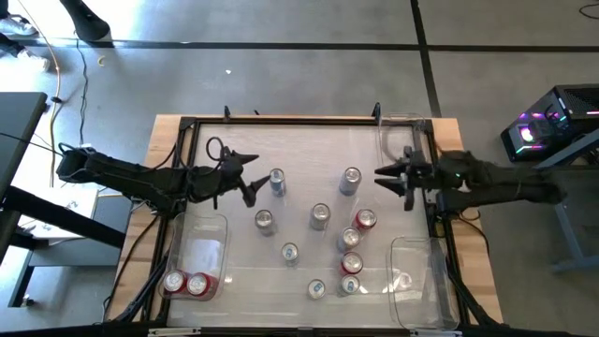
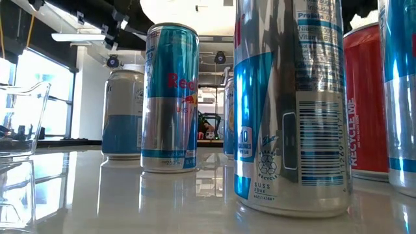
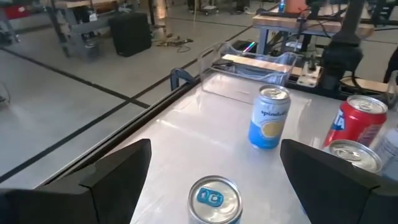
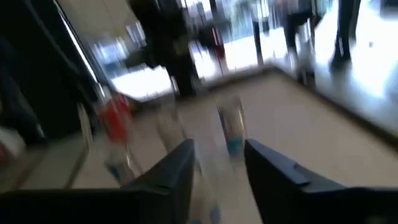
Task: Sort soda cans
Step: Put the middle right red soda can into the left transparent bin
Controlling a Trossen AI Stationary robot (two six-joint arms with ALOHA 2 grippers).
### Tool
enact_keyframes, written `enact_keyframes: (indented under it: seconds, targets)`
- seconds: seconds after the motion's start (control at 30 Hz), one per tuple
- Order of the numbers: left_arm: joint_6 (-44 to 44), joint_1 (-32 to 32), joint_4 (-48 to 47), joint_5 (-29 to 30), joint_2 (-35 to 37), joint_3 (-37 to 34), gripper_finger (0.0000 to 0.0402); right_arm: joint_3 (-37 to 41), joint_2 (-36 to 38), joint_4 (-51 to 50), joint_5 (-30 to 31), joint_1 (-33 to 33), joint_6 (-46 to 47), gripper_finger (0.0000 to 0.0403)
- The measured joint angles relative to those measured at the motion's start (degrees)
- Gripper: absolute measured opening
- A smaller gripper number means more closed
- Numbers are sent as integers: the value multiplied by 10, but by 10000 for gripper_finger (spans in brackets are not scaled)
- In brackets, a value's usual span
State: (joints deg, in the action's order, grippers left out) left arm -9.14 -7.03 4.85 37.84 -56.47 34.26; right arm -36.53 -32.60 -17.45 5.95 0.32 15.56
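Observation:
Several soda cans stand upright on the white table top, red, silver and silver-blue. My left gripper [image 1: 255,180] [image 3: 216,149] is open, level, pointing toward the table's right. Its fingers hang higher than a silver can with a blue tab [image 1: 277,181] [image 3: 214,199] without touching it. My right gripper [image 1: 382,176] [image 4: 219,155] is open, pointing left at a blue-and-silver can [image 1: 350,180] [image 3: 270,117] just ahead of it. Two red cans [image 1: 187,283] stand in the near-left clear bin [image 1: 199,241]. The low view shows cans [image 2: 170,97] and, at the top left, part of my left gripper.
Further cans cluster toward the near middle of the table [image 1: 320,216], [image 1: 365,219], [image 1: 352,264], [image 1: 289,253]. Clear bins sit at the near right [image 1: 416,248] and the far right [image 1: 393,131]. A dark frame [image 1: 281,120] rims the table. The right wrist view is blurred.

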Motion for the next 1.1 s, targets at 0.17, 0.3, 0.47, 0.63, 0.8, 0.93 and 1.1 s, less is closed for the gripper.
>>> enact_keyframes:
  seconds: [0.17,0.3,0.47,0.63,0.8,0.93,1.1]
  targets:
    - [33,0,20,-39,0,0,353,-133,-144,-165,-6,7,18,227]
    - [48,0,22,-55,0,0,353,-202,-248,-243,-32,21,18,288]
    - [61,0,20,-55,0,0,353,-265,-357,-332,-100,52,9,325]
    - [64,0,19,-55,0,0,353,-299,-426,-428,-100,81,5,327]
    - [68,0,19,-56,0,0,353,-268,-454,-423,-75,103,-17,327]
    - [68,0,19,-56,0,0,353,-251,-461,-414,-63,99,-26,327]
    - [68,0,19,-56,0,0,353,-231,-462,-388,-53,99,-43,327]
